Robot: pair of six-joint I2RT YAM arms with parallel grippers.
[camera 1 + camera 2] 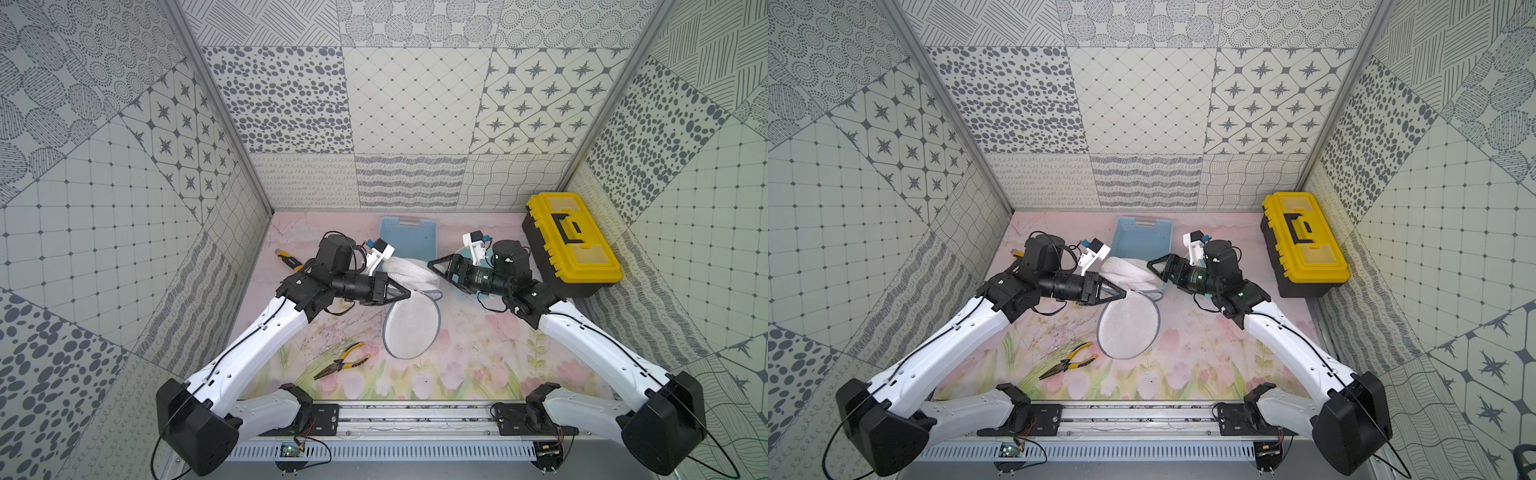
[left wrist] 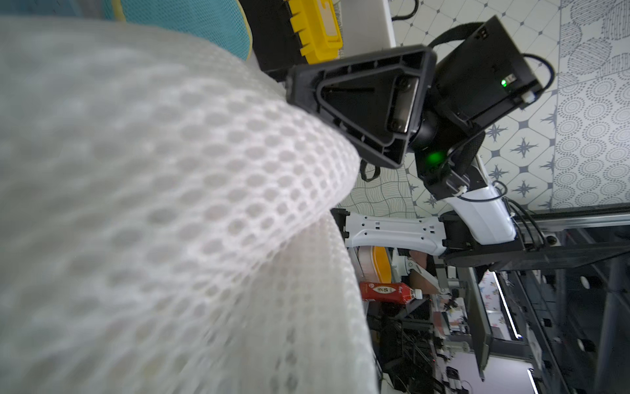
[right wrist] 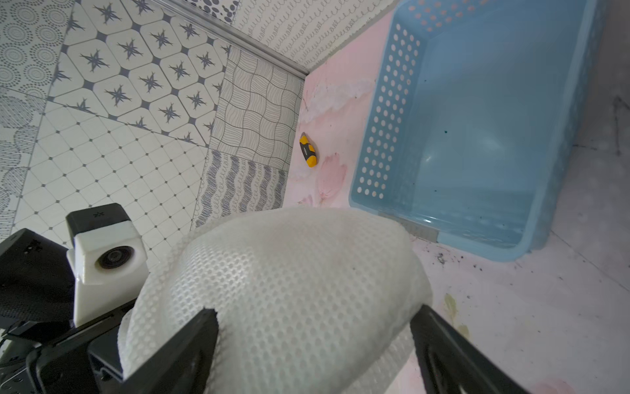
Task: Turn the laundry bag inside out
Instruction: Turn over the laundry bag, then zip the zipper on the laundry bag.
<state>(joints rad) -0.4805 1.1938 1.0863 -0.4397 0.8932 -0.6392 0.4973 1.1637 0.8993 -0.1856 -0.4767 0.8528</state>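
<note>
White mesh laundry bag (image 1: 409,299) mid-worktop, bunched top against blue basket (image 1: 409,237) at the far edge, round gray-rimmed base tilted toward the near edge. Left pincer (image 1: 405,294) clamped together on the bag's rim. Right pincer (image 3: 313,351) spread apart around the bunched mesh. Yellow toolbox (image 1: 571,241) at the far right corner.

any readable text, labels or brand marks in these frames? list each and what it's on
None can be read.
Red bottle in the background of the left wrist view: a round white label with dark characters, too small and blurred to make out.
Yellow toolbox: no legible lettering on lid or handle in both top views.
Pliers, blue basket, mesh laundry bag: no print visible.
</note>
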